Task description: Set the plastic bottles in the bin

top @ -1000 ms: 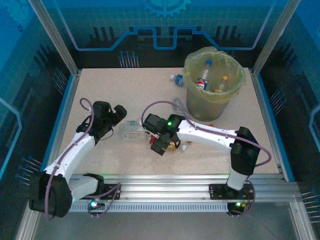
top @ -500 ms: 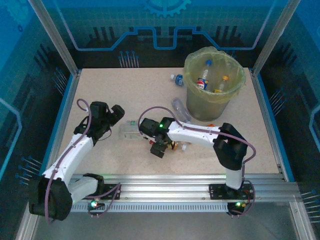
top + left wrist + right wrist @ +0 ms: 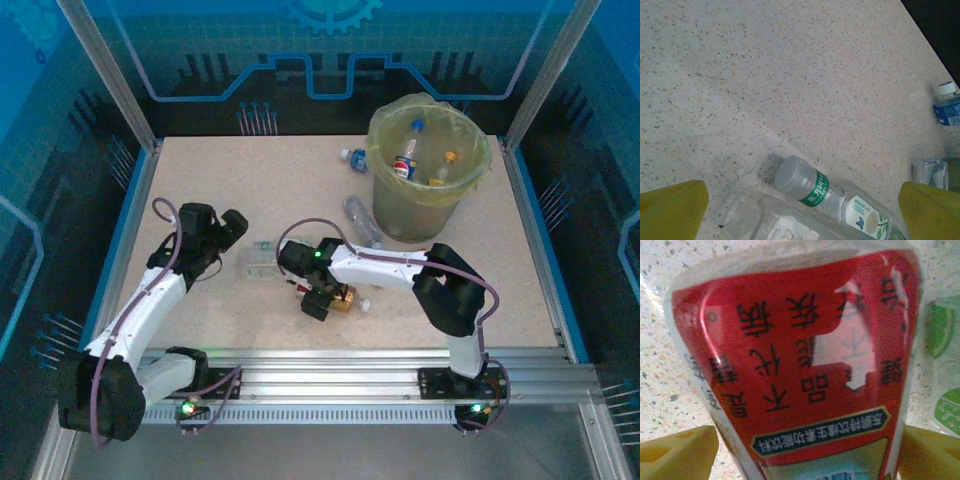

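Between right hand [image 3: 802, 455] fingers [image 3: 680, 452]: red-label bottle [image 3: 800, 355], lying on table [image 3: 660, 340].

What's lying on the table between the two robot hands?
Clear plastic bottles lie flat there, as the top view shows; the left wrist view catches one with a green label.

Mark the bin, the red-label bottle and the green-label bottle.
bin [image 3: 408, 212], top view, outer wall.
red-label bottle [image 3: 805, 365], right wrist view, label.
green-label bottle [image 3: 815, 189], left wrist view, green neck band.
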You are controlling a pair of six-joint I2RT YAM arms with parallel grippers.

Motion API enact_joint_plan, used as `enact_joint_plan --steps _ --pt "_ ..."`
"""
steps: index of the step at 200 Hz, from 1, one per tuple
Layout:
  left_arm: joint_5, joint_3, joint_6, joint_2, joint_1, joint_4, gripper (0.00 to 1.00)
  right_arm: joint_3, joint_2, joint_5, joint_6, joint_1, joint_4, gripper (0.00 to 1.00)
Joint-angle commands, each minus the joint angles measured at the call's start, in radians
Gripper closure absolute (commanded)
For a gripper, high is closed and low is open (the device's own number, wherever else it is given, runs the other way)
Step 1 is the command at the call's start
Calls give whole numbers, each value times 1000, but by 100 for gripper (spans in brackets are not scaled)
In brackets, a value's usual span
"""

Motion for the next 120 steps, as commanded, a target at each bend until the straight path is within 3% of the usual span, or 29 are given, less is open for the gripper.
enact_joint_plan --steps 1,55,88,120 --pt "0 4 17 -11 14 -9 1 -22 25 -28 14 -6 8 10" --pt "-1 2 17 -13 16 -12 1 -53 48 -67 13 -23 51 16" --pt "-3 3 19 -13 16 -11 1 -58 38 -85 15 -24 48 31" --pt "-6 3 21 -13 16 -11 1 -63 -43 -76 22 -23 27 57"
